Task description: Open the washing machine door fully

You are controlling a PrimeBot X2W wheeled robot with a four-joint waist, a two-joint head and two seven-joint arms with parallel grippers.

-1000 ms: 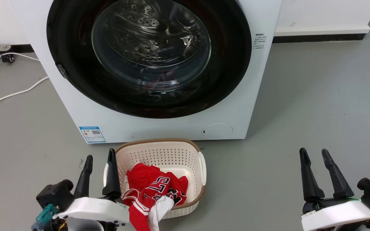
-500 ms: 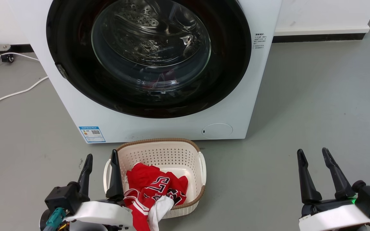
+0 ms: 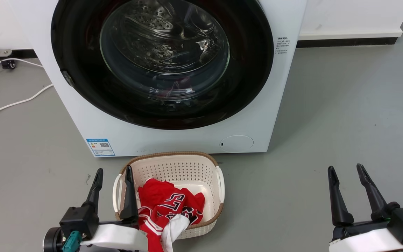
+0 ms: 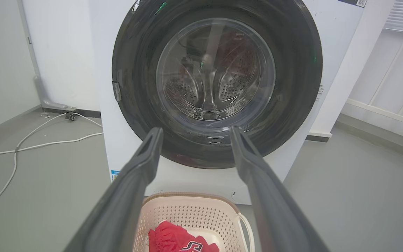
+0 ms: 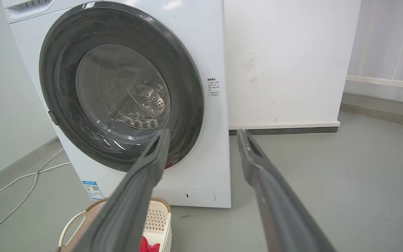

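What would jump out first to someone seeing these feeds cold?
The big glossy black washing machine door, shut flat against the white washing machine, dominates the upper middle of the head view. Right below it, on the grey floor, stands a cream basket with a red jersey inside. The left gripper and right gripper, both open, sit low at the bottom corners, well short of the door.

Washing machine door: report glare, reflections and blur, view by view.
Head view: bright streaky highlights cross the glass of the washing machine door, yet the drum shows its holes near the top. Left wrist view: reddish and green reflections tint the glass; the left gripper looks soft. Right wrist view: the door's black ring looks washed-out grey.
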